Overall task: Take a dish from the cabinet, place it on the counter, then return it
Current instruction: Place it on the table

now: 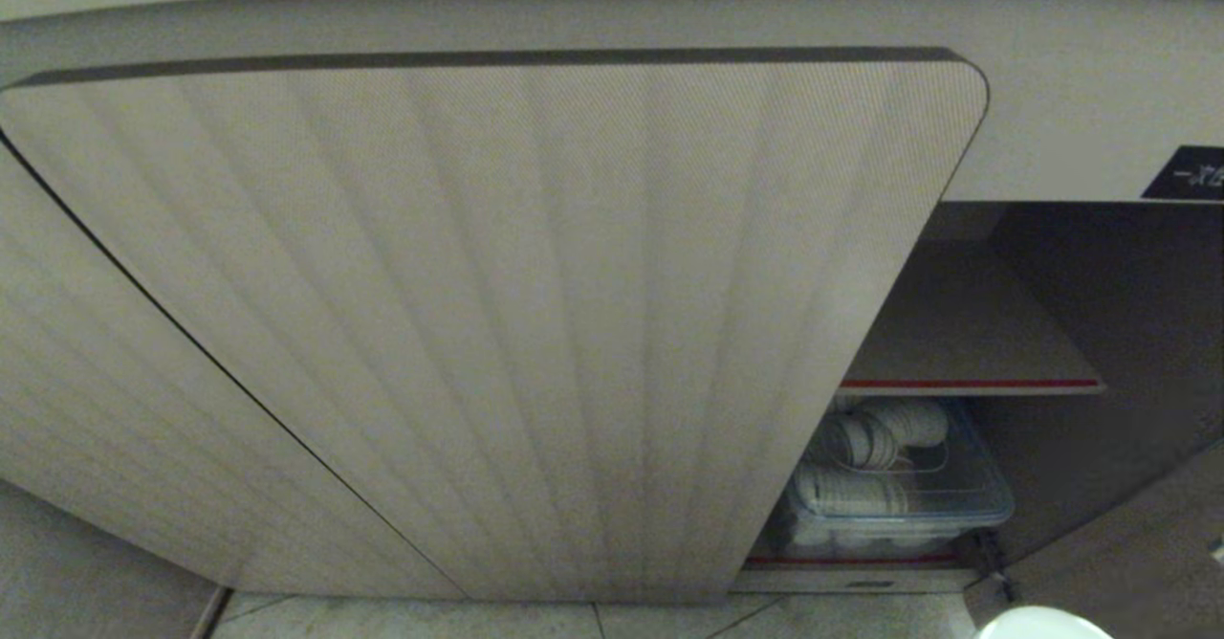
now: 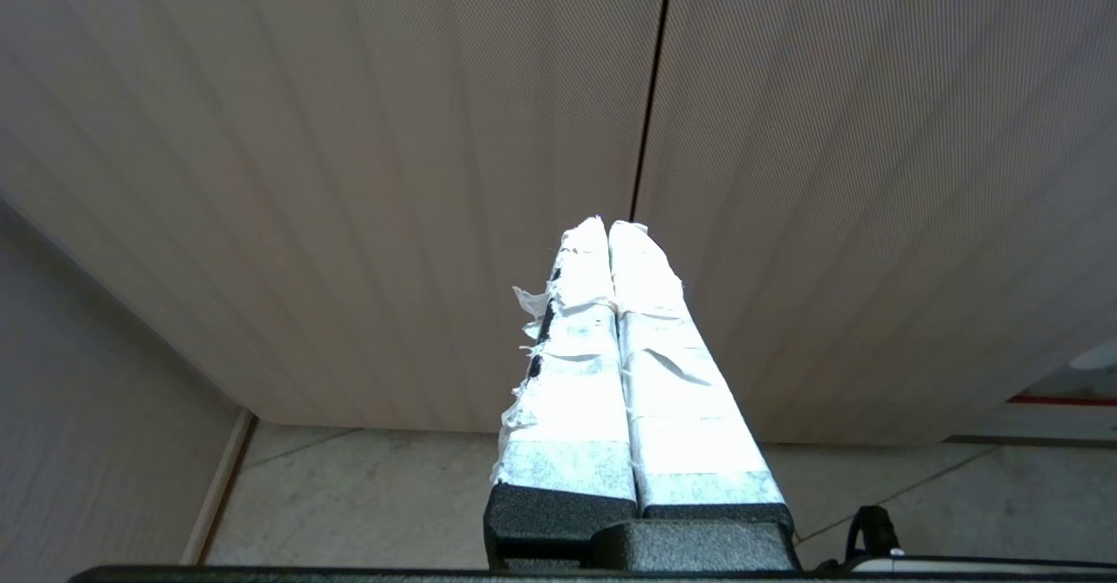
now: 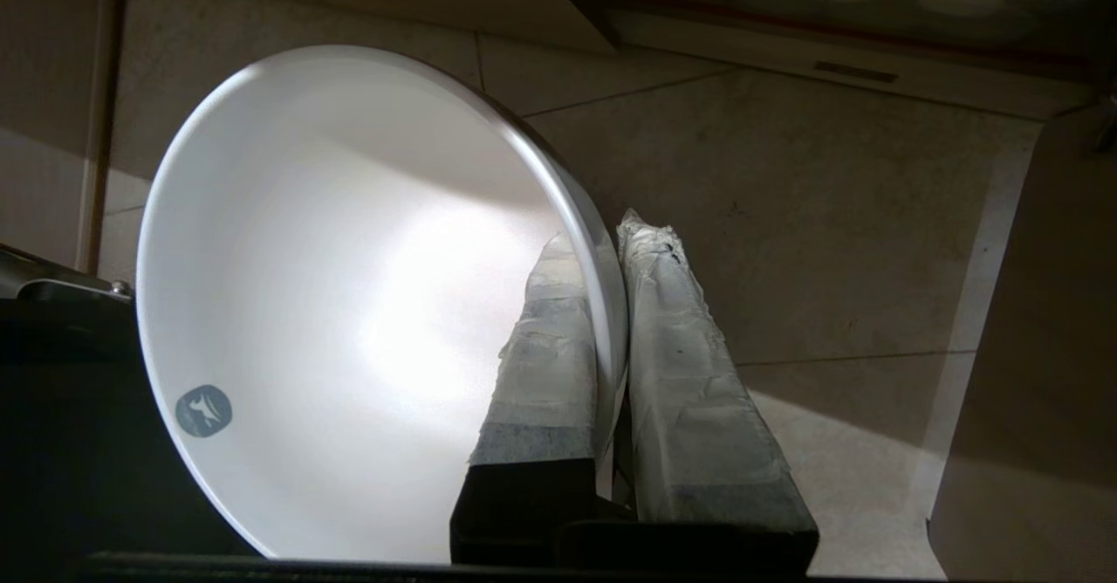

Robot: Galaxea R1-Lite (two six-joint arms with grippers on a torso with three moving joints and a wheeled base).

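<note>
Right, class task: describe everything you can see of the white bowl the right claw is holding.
The bowl is plain white, glossy and ceramic-looking, round with a thin rim and a small grey round mark inside. It is tipped on edge above the tiled floor, before the open cabinet. The right claw pinches its rim, one finger inside, one outside. In the head view only a sliver shows.

Pale tiled floor (image 1: 861,618) with dark grout lines, partly in shadow.
</note>
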